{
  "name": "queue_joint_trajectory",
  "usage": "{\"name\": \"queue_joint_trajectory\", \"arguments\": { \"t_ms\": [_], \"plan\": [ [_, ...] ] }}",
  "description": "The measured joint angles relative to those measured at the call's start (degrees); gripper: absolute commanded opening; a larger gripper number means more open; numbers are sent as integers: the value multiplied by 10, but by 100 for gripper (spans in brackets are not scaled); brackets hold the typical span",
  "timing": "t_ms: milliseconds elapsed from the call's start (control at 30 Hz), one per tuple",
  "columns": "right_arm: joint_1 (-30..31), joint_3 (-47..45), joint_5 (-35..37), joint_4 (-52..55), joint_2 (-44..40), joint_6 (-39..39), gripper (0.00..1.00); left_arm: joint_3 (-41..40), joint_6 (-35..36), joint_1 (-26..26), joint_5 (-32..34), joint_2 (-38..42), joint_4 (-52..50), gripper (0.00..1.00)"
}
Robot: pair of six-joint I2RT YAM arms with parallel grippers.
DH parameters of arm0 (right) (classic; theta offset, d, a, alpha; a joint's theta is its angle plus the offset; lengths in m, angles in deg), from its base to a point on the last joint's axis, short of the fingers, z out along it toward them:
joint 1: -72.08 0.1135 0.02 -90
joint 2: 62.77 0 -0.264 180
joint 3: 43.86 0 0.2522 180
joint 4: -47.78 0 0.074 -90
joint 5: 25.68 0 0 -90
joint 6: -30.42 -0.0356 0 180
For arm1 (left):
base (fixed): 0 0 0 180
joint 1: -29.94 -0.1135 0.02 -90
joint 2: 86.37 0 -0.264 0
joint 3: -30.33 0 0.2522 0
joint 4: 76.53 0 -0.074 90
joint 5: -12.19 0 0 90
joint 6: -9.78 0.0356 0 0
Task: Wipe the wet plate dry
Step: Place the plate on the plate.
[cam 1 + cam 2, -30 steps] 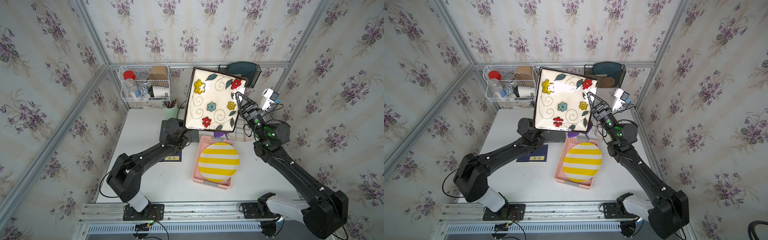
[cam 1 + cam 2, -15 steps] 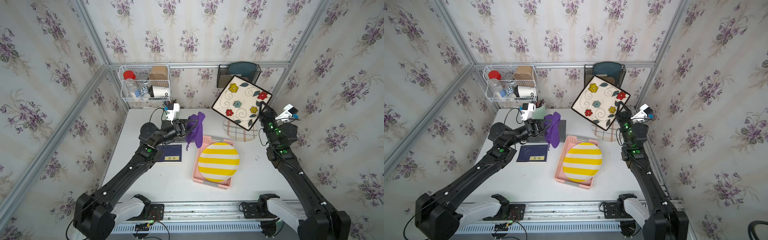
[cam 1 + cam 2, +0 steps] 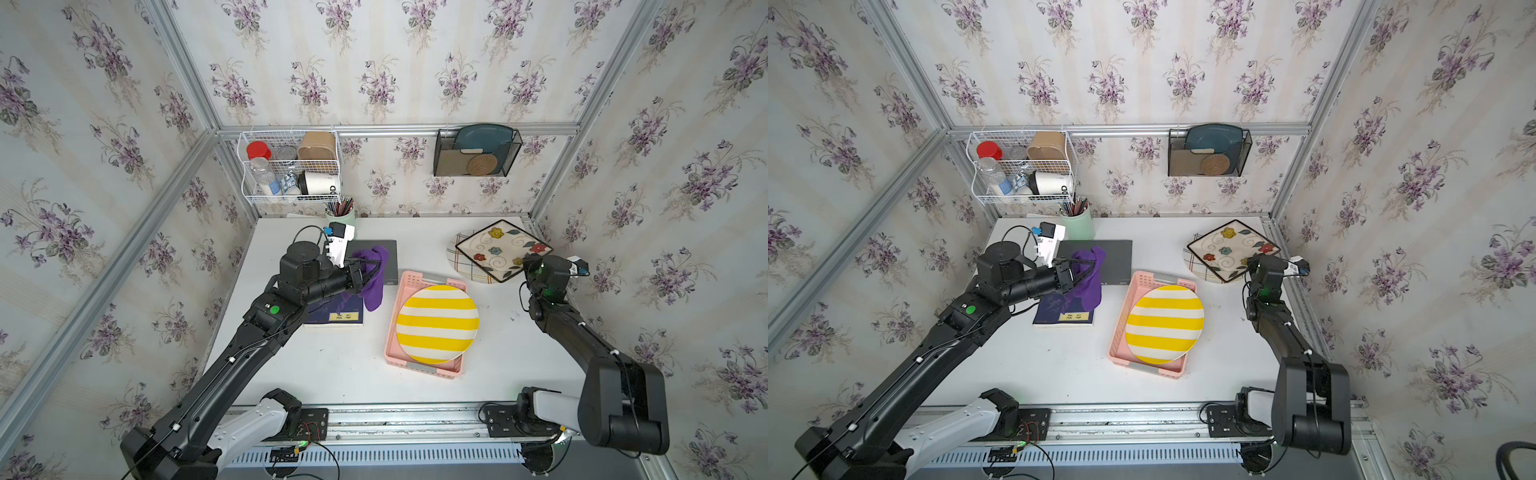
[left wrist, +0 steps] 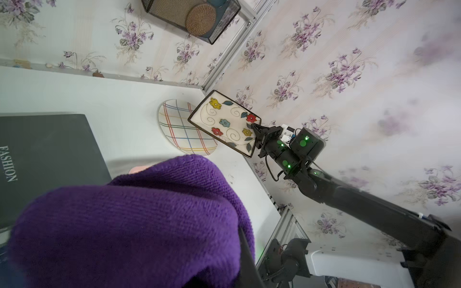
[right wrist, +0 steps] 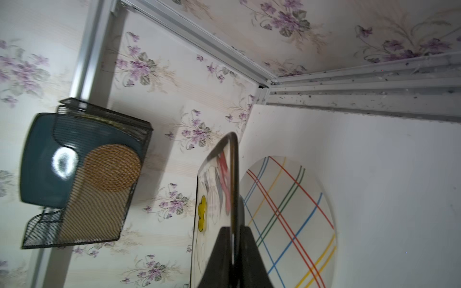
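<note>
A white table (image 3: 332,365) filled the floor of a small booth, with walls papered in purple flowers and framed in aluminium rails. Clock directions are read from above, with 12 o'clock at the back wall.

On the back wall hung a white wire basket (image 3: 291,170) of jars and cups at 11 o'clock, and a black mesh holder (image 3: 476,151) with a teal dish at 1 o'clock. A green pencil cup (image 3: 340,214) stood on the table against the wall at 11 o'clock. Just in front of it lay a dark folder (image 3: 384,253), and a navy notebook (image 3: 336,316) lay at 9 o'clock. A pink tray (image 3: 415,278) near the centre, toward 4 o'clock, carried a round yellow-striped plate (image 3: 436,322). A round plaid plate (image 3: 461,257) lay flat at 2 o'clock.

The left arm reached from its base at 7 o'clock toward the centre, forearm nearly level. The left pincer (image 3: 368,269) was clenched on a purple cloth (image 3: 374,278), which hung over the notebook's far edge.

The right arm rose from 5 o'clock along the right edge of the table. The right pincer (image 4: 257,129) gripped one edge of the square flowered plate (image 3: 500,249). The plate was tilted over the plaid plate at 2 o'clock, and whether the two touched could not be told. The cloth and the flowered plate were well apart.
</note>
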Motion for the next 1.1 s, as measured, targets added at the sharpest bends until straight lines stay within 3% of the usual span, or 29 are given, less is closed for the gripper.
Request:
{"name": "queue_joint_trajectory", "arguments": {
  "t_ms": [333,567,667,733,767,800,1100],
  "plan": [
    [-5,52,-34,-125,209,-14,0,7,19,0,6,-28,0,0],
    [-5,49,-46,-172,273,-12,0,7,17,0,5,-51,5,0],
    [-6,40,-50,-189,284,-12,24,7,13,0,3,-59,9,0],
    [-6,19,-52,-220,286,-10,62,7,12,-1,3,-64,10,0],
    [-7,4,-57,-238,286,-7,87,8,11,-1,4,-67,8,0],
    [-9,-5,-59,-245,286,-4,98,11,12,-1,6,-70,4,0],
    [-33,38,-40,-140,172,86,100,10,50,1,85,-52,-69,0]
  ]
}}
